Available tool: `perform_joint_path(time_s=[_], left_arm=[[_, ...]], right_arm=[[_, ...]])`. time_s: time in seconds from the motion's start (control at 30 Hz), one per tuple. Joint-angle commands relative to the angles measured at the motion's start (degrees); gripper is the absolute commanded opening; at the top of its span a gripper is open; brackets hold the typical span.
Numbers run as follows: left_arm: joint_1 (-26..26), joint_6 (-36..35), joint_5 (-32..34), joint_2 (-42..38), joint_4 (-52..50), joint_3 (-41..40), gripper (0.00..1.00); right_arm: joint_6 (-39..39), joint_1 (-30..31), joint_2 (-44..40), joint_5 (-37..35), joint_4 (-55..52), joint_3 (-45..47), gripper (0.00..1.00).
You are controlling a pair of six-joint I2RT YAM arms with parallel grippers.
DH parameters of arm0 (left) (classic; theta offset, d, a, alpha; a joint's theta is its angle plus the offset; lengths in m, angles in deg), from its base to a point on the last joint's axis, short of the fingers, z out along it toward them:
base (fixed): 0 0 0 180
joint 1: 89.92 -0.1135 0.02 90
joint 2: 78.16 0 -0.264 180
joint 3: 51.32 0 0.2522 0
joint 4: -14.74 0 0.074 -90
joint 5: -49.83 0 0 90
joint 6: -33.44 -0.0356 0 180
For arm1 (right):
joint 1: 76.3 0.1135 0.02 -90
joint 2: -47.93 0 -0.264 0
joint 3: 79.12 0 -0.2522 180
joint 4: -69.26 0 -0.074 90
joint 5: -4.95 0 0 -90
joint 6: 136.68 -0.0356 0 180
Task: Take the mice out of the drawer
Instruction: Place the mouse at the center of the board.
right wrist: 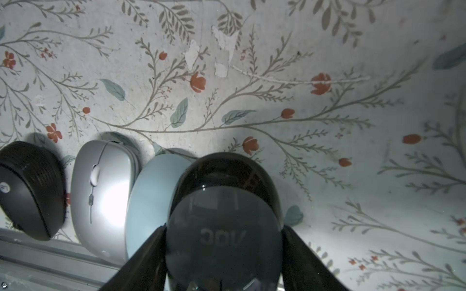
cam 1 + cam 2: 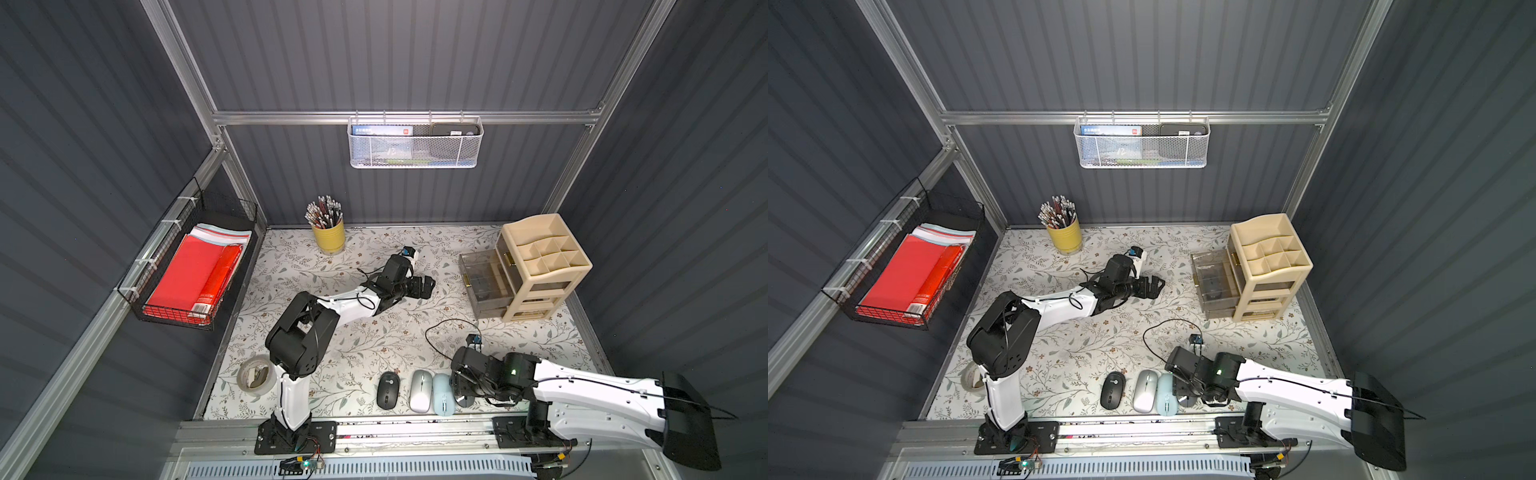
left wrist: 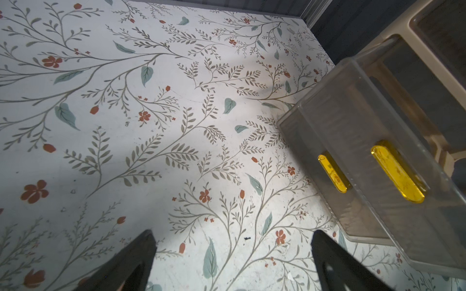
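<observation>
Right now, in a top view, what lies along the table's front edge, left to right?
tape roll → black mouse → silver mouse → pale blue mouse → dark grey mouse, mostly hidden under the right arm's wrist

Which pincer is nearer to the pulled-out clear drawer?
Left. The left pincer hangs open just in front of the drawer, apart from it. The right pincer is at the table's near edge, straddling a dark grey mouse.

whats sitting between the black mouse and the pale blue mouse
The silver-white mouse lies between the black mouse and the pale blue mouse; both top views and the right wrist view show it.
</observation>
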Motion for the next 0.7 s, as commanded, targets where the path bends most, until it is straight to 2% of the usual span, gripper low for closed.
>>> perform_joint_path(time_s=[0.0, 0.27, 0.3, 0.4, 0.47, 0.53, 0.63, 0.67], left_arm=[[0.04, -1.4, 0.57, 0.64, -1.24, 0.99, 0.99], [0.08, -1.49, 0.71, 0.65, -1.41, 1.04, 0.99], [0.08, -1.51, 0.7, 0.69, -1.42, 1.04, 0.99], [0.08, -1.31, 0.4, 0.9, -0.45, 1.08, 0.99], [0.17, -0.94, -0.25, 1.81, 0.2, 1.74, 0.99], [0.49, -0.36, -0.76, 2.82, 0.93, 2.54, 0.99], [1.73, -0.46, -2.01, 3.64, 1.48, 2.62, 0.99], [2.17, -0.76, -2.34, 3.97, 1.48, 4.97, 0.99]], right_arm=[[-3.42, 0.45, 0.24, -2.23, -0.97, -0.74, 0.72], [-3.98, 0.47, -3.67, -8.61, -7.88, -4.86, 0.84], [-2.79, 0.43, -4.33, -10.33, -8.0, -6.87, 0.88], [4.43, -0.5, -3.95, -21.24, -7.81, -16.62, 0.99], [13.2, -4.25, -1.57, -25.58, -6.66, -25.97, 0.99], [23.67, -13.44, 1.29, -24.09, -3.68, -35.11, 0.99], [33.45, -26.85, 4.24, -21.44, 0.13, -44.32, 0.99], [35.48, -30.95, 4.97, -20.34, 0.84, -46.43, 0.99]])
